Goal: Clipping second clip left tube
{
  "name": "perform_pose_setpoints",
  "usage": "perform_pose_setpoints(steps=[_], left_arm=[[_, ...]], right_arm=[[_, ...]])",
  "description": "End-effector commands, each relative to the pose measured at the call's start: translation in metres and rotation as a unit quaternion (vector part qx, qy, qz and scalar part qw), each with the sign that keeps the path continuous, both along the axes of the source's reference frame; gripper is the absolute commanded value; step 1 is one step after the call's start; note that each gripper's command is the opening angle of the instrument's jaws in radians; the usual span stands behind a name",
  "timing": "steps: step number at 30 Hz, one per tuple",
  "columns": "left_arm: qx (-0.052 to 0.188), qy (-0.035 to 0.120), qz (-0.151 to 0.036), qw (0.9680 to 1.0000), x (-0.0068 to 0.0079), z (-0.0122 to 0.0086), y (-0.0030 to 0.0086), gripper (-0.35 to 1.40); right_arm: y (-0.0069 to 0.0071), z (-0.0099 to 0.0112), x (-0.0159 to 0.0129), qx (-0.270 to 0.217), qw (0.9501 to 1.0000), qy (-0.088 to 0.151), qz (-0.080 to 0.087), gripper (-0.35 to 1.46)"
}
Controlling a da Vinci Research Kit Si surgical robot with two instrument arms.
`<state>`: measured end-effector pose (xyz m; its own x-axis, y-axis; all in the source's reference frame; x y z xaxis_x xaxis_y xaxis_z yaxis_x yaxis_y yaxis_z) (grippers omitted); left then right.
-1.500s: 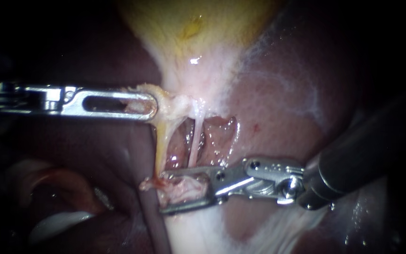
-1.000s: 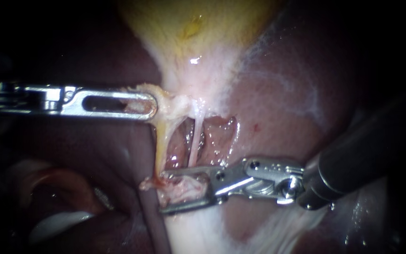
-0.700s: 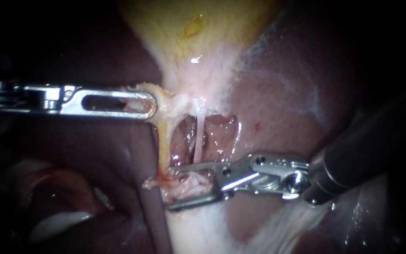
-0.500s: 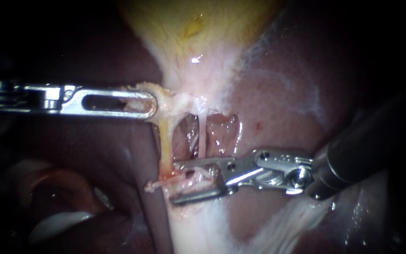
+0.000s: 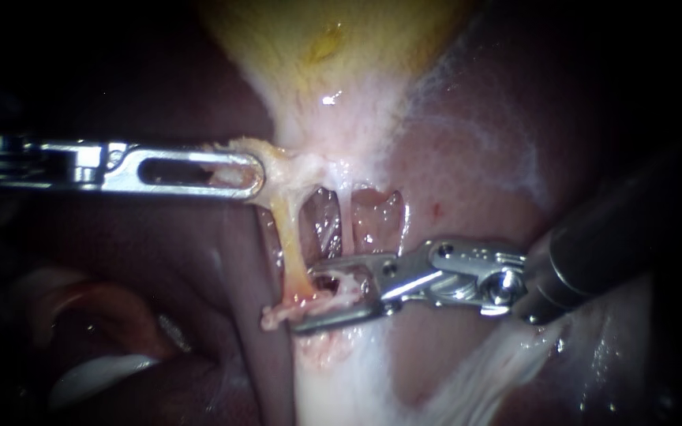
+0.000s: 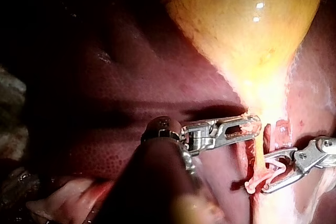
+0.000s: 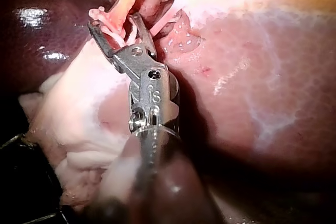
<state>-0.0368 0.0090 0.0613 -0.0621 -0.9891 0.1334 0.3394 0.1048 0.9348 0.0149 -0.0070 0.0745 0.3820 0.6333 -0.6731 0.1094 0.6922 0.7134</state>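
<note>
Left tube: the yellowish left tube (image 5: pixel 287 237) is seen stretched taut from the narrow end of the gallbladder (image 5: pixel 333 47) down to a frayed pinkish tuft of tissue (image 5: pixel 337 290). No clip can be made out on it with certainty.

Right tube: a thinner, paler right tube (image 5: pixel 345 225) is seen just beside it, with a small window of bare tissue between the two.

Right instrument: the right instrument (image 5: pixel 303 300) is laid across the lower end of the left tube. Its jaws stand apart, and the tube's foot and the tuft lie in the gap. A firm squeeze from both sides is not shown.

Left instrument: the left instrument (image 5: pixel 256 177) is clamped on the gallbladder at its neck, by which the tube is drawn out and held in tension.

Surroundings: the liver (image 5: pixel 467 181) is seen behind and to either side, with pale membrane below the jaws.

Step in hand: placement is judged to be under way, with the jaws positioned around the tube but the clip not yet pressed home.

Next move: the whole width of the left tube should be taken between the jaws, clear of the right tube. The jaws would then be closed squarely while the tension is held.
</note>
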Motion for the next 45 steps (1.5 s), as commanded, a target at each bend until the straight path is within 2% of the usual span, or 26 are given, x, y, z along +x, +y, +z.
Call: perform_pose_setpoints(steps=[1, 8, 14, 21, 24, 31, 36, 41, 45], left_arm=[[0.000, 0.000, 0.000, 1.0000, 0.0000, 0.0000, 0.0000, -0.35], [0.000, 0.000, 0.000, 1.0000, -0.0001, 0.0000, 0.0000, -0.35], [0.000, 0.000, 0.000, 1.0000, -0.0001, 0.0000, 0.0001, -0.35], [0.000, 0.000, 0.000, 1.0000, -0.0002, 0.0000, 0.0001, -0.35], [0.000, 0.000, 0.000, 1.0000, -0.0002, 0.0000, 0.0001, -0.35], [0.000, 0.000, -0.001, 1.0000, -0.0002, 0.0000, 0.0001, -0.35], [0.000, 0.000, -0.001, 1.0000, -0.0002, 0.0000, 0.0001, -0.35], [0.000, 0.000, -0.001, 1.0000, -0.0002, 0.0000, 0.0001, -0.35], [0.000, 0.000, -0.001, 1.0000, -0.0002, 0.0000, 0.0001, -0.35]], right_arm=[[-0.0001, -0.0001, 0.0003, 0.003, 1.0000, 0.002, -0.001, 0.45], [-0.0007, -0.0009, 0.0024, 0.018, 0.9997, 0.015, -0.007, 0.45], [-0.0008, -0.0010, 0.0033, 0.030, 0.9993, 0.022, -0.005, 0.43], [-0.0005, -0.0007, 0.0032, 0.058, 0.9978, 0.031, 0.006, 0.39], [-0.0004, -0.0006, 0.0031, 0.068, 0.9972, 0.032, 0.008, 0.30], [-0.0003, -0.0005, 0.0026, 0.098, 0.9949, 0.021, 0.013, -0.33], [-0.0002, -0.0006, 0.0024, 0.123, 0.9922, 0.013, 0.017, -0.35], [-0.0004, -0.0007, 0.0020, 0.132, 0.9912, -0.003, 0.004, -0.35], [-0.0004, -0.0007, 0.0020, 0.133, 0.9911, -0.002, 0.002, -0.35]])
